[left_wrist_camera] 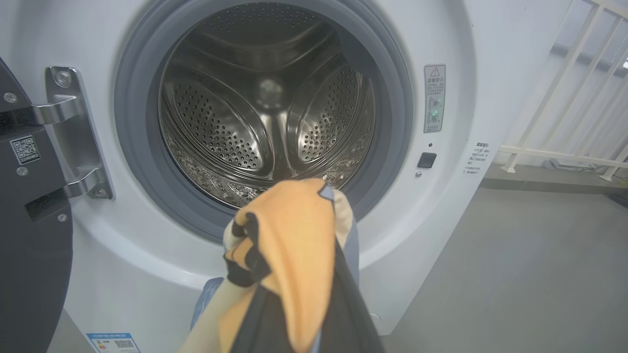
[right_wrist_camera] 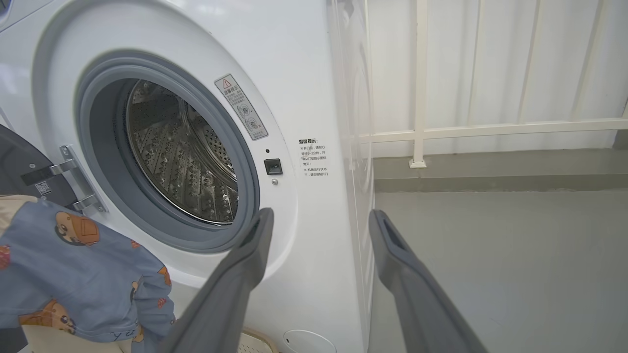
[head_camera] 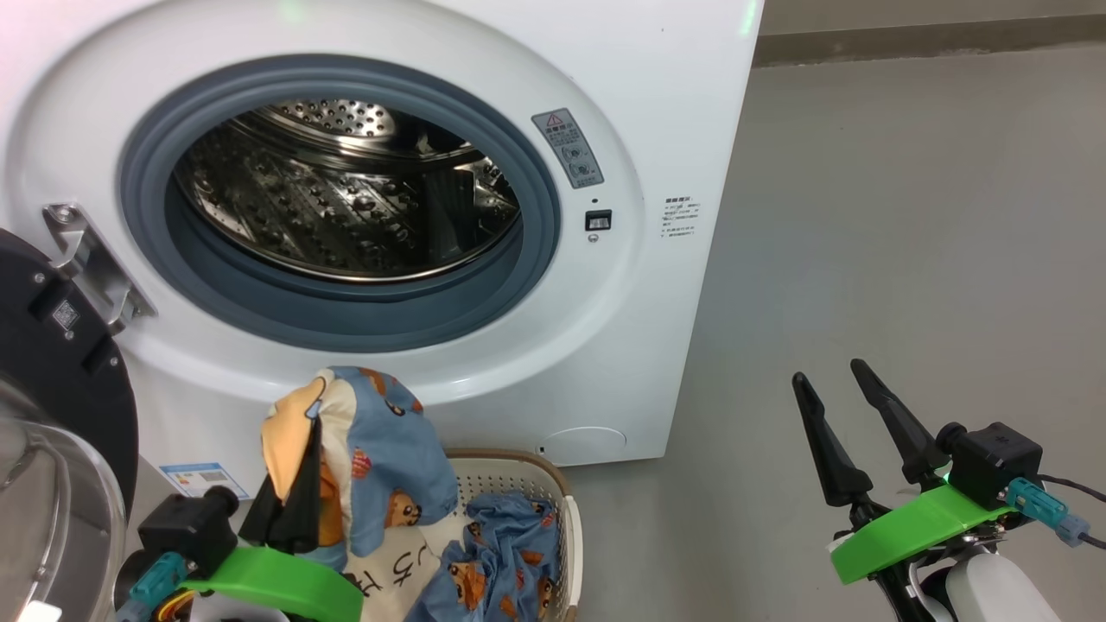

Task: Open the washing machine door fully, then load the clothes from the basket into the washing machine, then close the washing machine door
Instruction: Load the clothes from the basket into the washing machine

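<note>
The white washing machine [head_camera: 674,104] stands with its steel drum [head_camera: 346,199] exposed. The washing machine door [head_camera: 52,363] hangs swung open at the left, black-rimmed with a glass bowl. Below the opening sits the cream basket [head_camera: 566,518] with blue printed clothes [head_camera: 492,561] in it. My left gripper [head_camera: 311,428] is shut on a blue, cream and orange garment [head_camera: 380,449], lifted above the basket and level with the machine's lower front. In the left wrist view that garment [left_wrist_camera: 289,235] drapes over my dark fingers [left_wrist_camera: 355,314] just before the drum [left_wrist_camera: 265,113]. My right gripper [head_camera: 829,376] is open and holds nothing, off to the right over the floor.
The metal hinge [head_camera: 86,259] joins door and machine at the left. Bare grey floor [head_camera: 907,259] stretches to the right of the machine. A white railing [right_wrist_camera: 417,132] stands behind it. A blue energy label [head_camera: 203,478] sits low on the front.
</note>
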You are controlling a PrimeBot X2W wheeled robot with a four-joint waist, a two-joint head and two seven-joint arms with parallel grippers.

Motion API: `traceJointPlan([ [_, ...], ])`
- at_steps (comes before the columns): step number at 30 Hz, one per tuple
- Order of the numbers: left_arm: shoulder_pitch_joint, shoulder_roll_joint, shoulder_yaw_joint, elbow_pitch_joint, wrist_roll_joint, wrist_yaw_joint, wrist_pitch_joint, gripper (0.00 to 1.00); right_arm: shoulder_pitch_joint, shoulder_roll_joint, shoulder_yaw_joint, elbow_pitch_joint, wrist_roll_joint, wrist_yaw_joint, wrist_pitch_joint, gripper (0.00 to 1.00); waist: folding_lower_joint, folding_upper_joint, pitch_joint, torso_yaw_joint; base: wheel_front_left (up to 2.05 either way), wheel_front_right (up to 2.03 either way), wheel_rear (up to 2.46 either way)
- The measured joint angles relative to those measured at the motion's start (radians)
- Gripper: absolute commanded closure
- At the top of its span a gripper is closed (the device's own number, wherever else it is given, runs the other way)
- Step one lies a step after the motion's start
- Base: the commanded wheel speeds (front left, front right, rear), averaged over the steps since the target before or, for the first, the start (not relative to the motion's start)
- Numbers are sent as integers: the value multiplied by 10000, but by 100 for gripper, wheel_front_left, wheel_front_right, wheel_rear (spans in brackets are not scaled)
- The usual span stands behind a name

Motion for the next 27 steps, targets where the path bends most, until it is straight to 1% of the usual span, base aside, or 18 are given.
traceJointPlan([
  [3,37,15,2,-132,-2,75,44,100,0,-10,-21,0,-15,0,0,0,0,0,36,-22,0,0,0],
  [21,-8,119,-161,-238,-13,69,128,100,0,-4,12,-6,-92,0,0,0,0,0,163,-86,0,0,0],
  [27,-695,251,-144,-261,165,73,128,100,-6,-15,88,-33,-90,0,0,0,0,-1,336,-222,0,0,0],
])
